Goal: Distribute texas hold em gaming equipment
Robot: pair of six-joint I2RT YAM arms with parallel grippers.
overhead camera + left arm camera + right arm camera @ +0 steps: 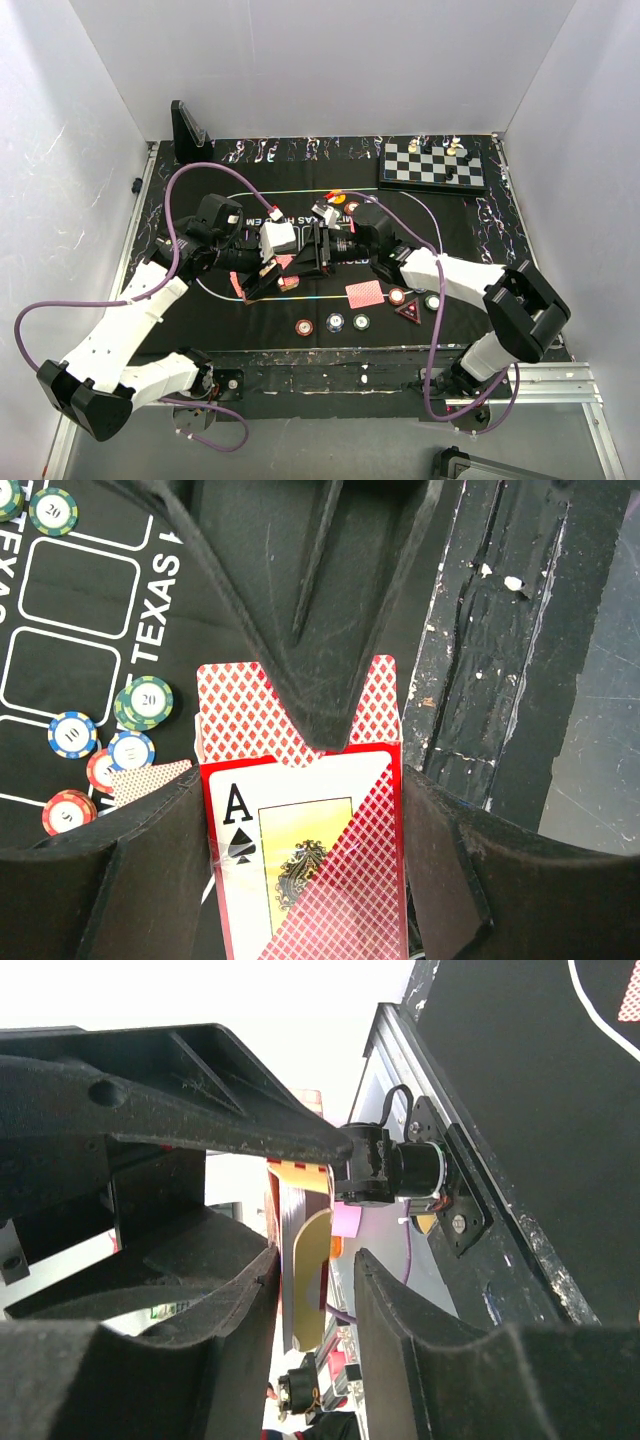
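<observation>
My left gripper (262,280) is shut on a red card box (300,870) printed with an ace of spades, held above the mat's middle. Red-backed cards (235,705) stick out of the box's top. My right gripper (312,255) meets it from the right, and one of its fingers (310,630) lies over those cards. In the right wrist view the jaws (315,1290) straddle the deck's edge (285,1260), the left one touching and the right one apart. A red-backed card (364,294), several chips (334,322) and a red triangular marker (408,311) lie near the front.
A chessboard (432,165) with pieces sits at the back right and a black stand (188,133) at the back left. More chips (148,702) lie on the black mat (450,225) behind the box. A purple cable (200,170) loops over the left arm.
</observation>
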